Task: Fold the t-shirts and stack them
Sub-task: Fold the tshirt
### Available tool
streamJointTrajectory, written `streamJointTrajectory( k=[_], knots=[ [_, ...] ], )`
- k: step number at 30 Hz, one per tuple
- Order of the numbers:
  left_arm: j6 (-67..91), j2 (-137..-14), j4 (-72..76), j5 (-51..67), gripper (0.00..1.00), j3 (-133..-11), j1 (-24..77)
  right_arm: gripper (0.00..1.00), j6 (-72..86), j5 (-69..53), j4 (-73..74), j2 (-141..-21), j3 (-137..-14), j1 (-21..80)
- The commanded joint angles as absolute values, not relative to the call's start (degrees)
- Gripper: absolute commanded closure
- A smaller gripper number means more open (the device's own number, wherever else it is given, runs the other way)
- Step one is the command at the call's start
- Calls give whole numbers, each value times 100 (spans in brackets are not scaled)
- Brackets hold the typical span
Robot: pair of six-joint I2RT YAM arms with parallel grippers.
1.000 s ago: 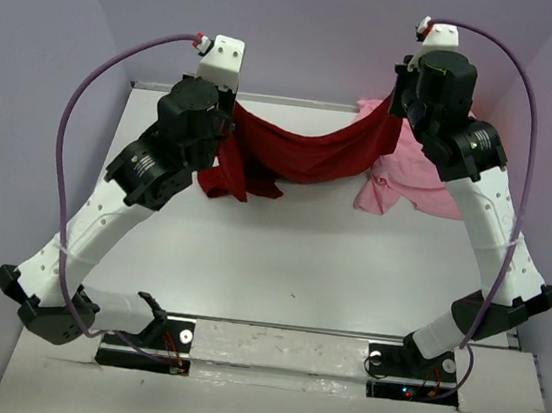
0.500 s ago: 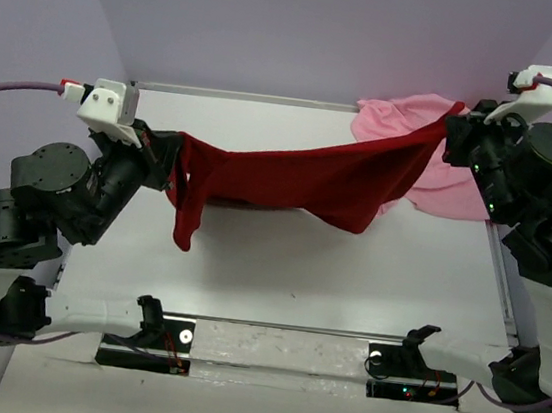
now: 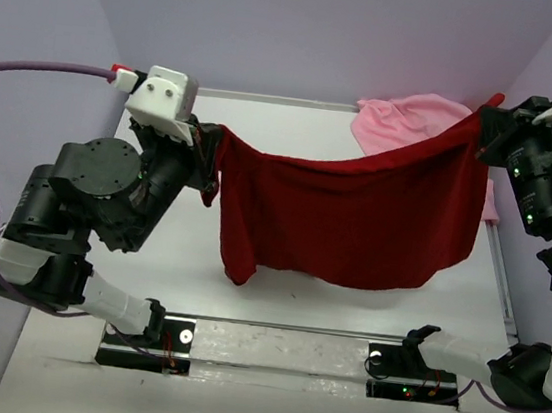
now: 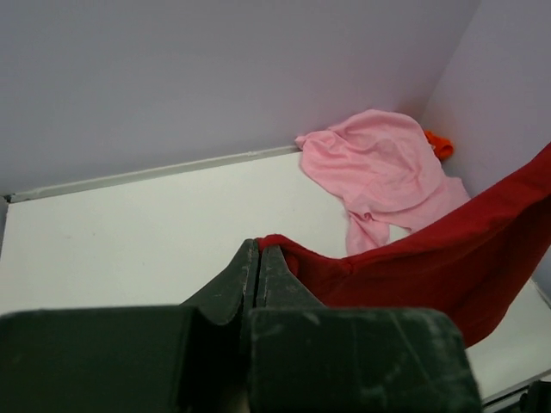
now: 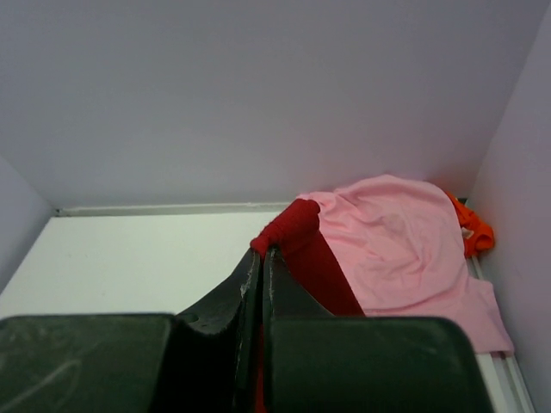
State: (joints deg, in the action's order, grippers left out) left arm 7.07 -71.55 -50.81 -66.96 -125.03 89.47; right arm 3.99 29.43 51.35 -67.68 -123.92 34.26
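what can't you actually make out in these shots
- The orange shirt: wrist views show only a sliver behind the pink shirt; not seen from the top.
- The pink shirt: top view, near part hidden by the hanging dark red shirt.
- Which part of the dark red shirt the left gripper and right gripper pinch: cloth bunches at the fingertips.

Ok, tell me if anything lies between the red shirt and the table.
Nothing visible on the near table. The red shirt hangs from the left gripper and right gripper; only the pink shirt and the orange shirt lie far right, behind its right end.
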Motion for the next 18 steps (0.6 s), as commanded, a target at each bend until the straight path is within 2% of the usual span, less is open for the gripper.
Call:
streamJointTrajectory(
  k=[1, 2, 4, 6, 8, 13, 14, 16, 17, 18],
  knots=[
    [-459, -7051, -3819, -7787, 100, -11871, 9158, 100, 203, 3076, 4685, -6855, -11892, 3472],
    [-953, -6622, -2483, -8039, 100, -11474, 9150, 100, 193, 2989, 4641, -6873, -11839, 3472],
    [-2094, -5963, -1263, -8068, 100, -10439, 9158, 100, 237, 2936, 4536, -6847, -11568, 3472],
    [-2686, -5618, 88, -8095, 100, -9899, 9158, 100, 281, 2874, 4230, -6751, -11243, 3472],
    [-3022, -5415, 605, -8034, 100, -9616, 9158, 100, 377, 2752, 4096, -6776, -10899, 3472],
    [-3006, -5563, 571, -7517, 100, -9738, 8843, 100, 466, 2567, 3832, -6890, -10591, 3472],
    [-2884, -5755, 84, -7045, 100, -9877, 8424, 100, 483, 2540, 3780, -6917, -10600, 3472],
    [-1534, -6237, -1250, -6193, 100, -10500, 7756, 100, 483, 2479, 3788, -6969, -10678, 3472],
    [-1051, -6745, -2214, -5648, 100, -11060, 6943, 100, 483, 2461, 3797, -7022, -10748, 3472],
    [-785, -6915, -2241, -4938, 100, -11065, 6700, 100, 466, 2478, 3814, -7040, -10784, 3472]
  ],
)
